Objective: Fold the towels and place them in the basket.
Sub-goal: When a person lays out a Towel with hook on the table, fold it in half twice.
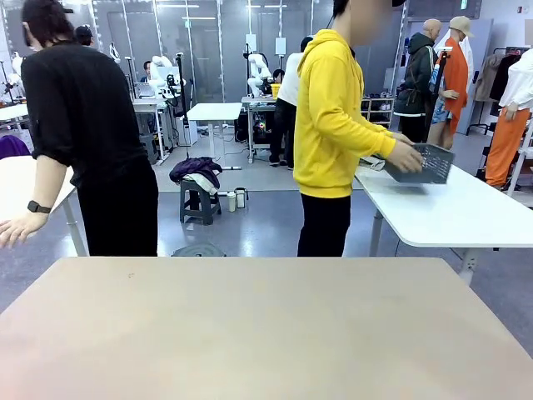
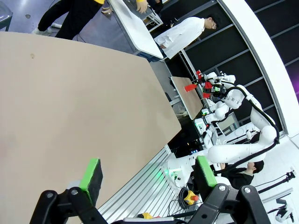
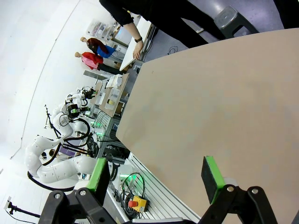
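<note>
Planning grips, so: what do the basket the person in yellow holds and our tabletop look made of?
The basket looks like dark grey moulded plastic, judging by its lattice sides. The tabletop seems matte beige laminate: smooth, even, no grain.

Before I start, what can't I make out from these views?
Inside of the basket: front view, its lattice wall hides it.
Basket's left end: front view, the person's hand covers it.
Person in yellow: left wrist view, top edge cuts off the upper body.

floor (image 1: 258, 227): grey, glossy | table (image 1: 454, 212): white | stool (image 1: 200, 205): dark
</note>
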